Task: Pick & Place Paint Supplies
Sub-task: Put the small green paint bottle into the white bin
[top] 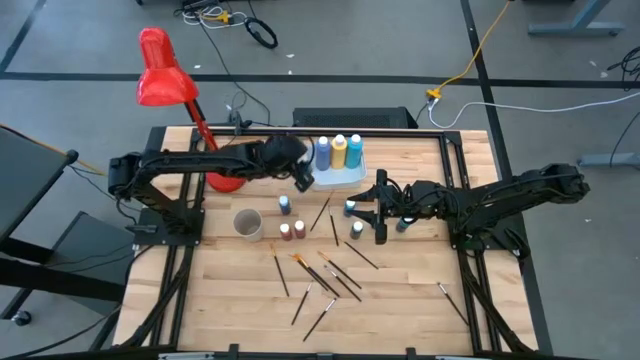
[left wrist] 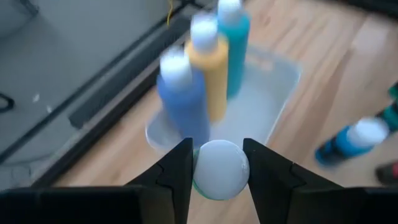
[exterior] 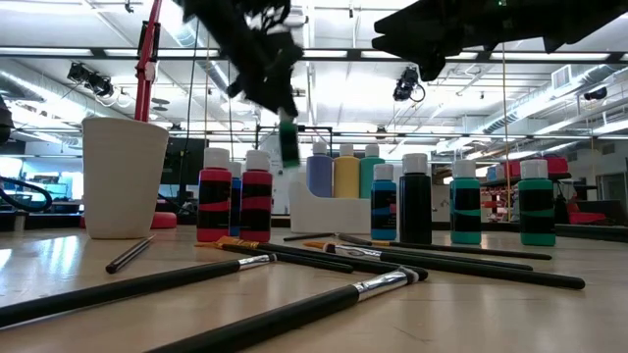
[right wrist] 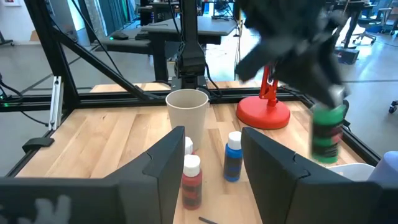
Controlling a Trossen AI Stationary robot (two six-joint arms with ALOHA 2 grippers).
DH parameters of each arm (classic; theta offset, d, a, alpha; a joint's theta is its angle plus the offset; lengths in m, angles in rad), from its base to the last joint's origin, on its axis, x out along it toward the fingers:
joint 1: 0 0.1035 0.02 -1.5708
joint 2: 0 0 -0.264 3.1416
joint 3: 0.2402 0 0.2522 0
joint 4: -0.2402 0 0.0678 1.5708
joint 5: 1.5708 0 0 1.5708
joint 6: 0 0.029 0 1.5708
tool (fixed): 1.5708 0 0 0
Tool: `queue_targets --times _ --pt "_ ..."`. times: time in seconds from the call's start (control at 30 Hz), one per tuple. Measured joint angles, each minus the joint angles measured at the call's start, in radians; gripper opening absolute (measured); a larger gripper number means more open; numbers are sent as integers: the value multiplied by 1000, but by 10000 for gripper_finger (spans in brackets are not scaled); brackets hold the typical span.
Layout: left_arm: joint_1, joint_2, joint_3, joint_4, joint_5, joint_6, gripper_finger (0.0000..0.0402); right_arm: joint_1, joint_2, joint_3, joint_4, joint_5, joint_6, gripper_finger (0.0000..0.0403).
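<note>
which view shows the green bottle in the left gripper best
The right wrist view: the green paint bottle hangs side-on from the left gripper, label visible. The left wrist view shows only its white cap between the fingers. The low view blurs it; the high view hides it under the gripper.

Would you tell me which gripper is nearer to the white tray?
Left. The left gripper hangs at the white tray edge, holding a green bottle. The right gripper waits open, farther out over the table.
</note>
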Motion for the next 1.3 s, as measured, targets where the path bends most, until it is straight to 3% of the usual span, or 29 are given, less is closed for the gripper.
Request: queue_targets --times 0.27,0.83,1.3 --pt "71 11 34 45 11 8 134 0 0 0 0 0 0 165" --pt "181 308 36 165 56 55 132 0 0 0 -8 0 0 165" --pt "217 332 33 185 137 80 153 0 0 0 -7 0 0 165"
